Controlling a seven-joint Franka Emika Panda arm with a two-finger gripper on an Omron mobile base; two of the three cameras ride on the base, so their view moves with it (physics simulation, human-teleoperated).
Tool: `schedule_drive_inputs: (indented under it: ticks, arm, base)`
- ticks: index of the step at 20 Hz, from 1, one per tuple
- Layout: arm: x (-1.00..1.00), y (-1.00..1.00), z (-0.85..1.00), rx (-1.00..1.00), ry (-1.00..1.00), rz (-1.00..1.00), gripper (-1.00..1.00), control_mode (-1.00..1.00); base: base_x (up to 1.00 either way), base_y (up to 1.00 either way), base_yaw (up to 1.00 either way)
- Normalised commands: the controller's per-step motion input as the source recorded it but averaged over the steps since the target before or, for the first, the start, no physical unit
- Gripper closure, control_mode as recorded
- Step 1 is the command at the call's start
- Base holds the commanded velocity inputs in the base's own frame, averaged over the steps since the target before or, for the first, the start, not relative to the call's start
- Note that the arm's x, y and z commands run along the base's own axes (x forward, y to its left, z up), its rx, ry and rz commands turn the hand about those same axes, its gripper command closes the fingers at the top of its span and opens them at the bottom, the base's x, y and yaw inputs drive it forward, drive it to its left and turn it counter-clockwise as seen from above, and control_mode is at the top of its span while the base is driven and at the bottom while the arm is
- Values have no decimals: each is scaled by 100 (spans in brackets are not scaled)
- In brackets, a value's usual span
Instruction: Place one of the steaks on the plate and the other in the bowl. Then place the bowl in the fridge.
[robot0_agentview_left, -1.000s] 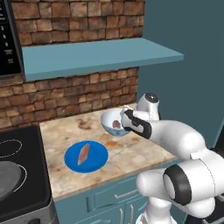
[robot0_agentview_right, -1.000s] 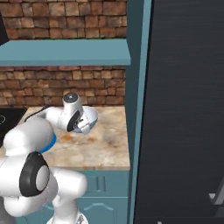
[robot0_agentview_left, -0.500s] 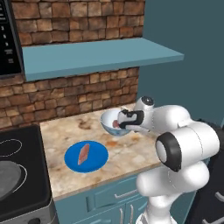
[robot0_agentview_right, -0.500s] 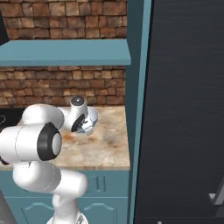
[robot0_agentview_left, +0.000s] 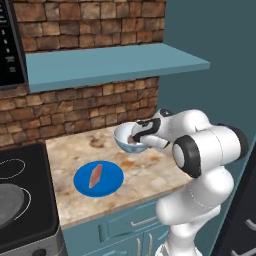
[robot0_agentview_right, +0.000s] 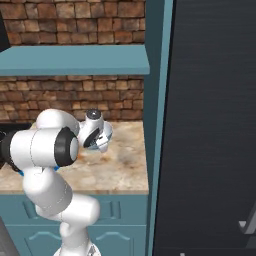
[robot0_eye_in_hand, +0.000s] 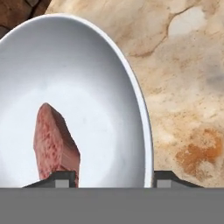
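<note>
A small white bowl (robot0_agentview_left: 128, 145) with a blue outside sits on the counter near the brick wall. One steak (robot0_eye_in_hand: 54, 144) lies inside the bowl (robot0_eye_in_hand: 96, 87). My gripper (robot0_agentview_left: 136, 136) is at the bowl's near rim. In the hand view the gripper (robot0_eye_in_hand: 114, 179) straddles that rim, with one fingertip inside by the steak and the other outside. The jaws stand apart and grip nothing. The other steak (robot0_agentview_left: 95, 175) lies on the blue plate (robot0_agentview_left: 109, 186), left of the bowl. The black fridge (robot0_agentview_right: 215, 125) stands to the right of the counter with its door closed.
A black stove (robot0_agentview_left: 20, 195) with a dark pan borders the counter on the left. A teal shelf (robot0_agentview_left: 110, 62) hangs over the counter. A teal cabinet panel (robot0_agentview_right: 157, 125) separates the counter from the fridge. The counter's front edge (robot0_agentview_left: 125, 207) runs just beyond the plate.
The arm's elbow and upper links have swung upward while the hand stayed at the bowl's rim. The bowl and its steak have shifted slightly; the plate and its steak have not moved.
</note>
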Motion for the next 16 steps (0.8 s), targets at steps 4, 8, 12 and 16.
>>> schedule_drive_inputs:
  ticks: [4, 8, 12, 16]
  arm:
    - [-3, 8, -12, 0, 0, -5, 100, -100]
    - [-47, 0, -6, 1, 0, -8, 100, -100]
    - [-77, -4, 22, 11, 0, -18, 100, -100]
    - [-69, -9, 61, 16, -1, -20, 100, -100]
  base:
    - [0, 0, 0]
    - [0, 0, 0]
    - [0, 0, 0]
    - [0, 0, 0]
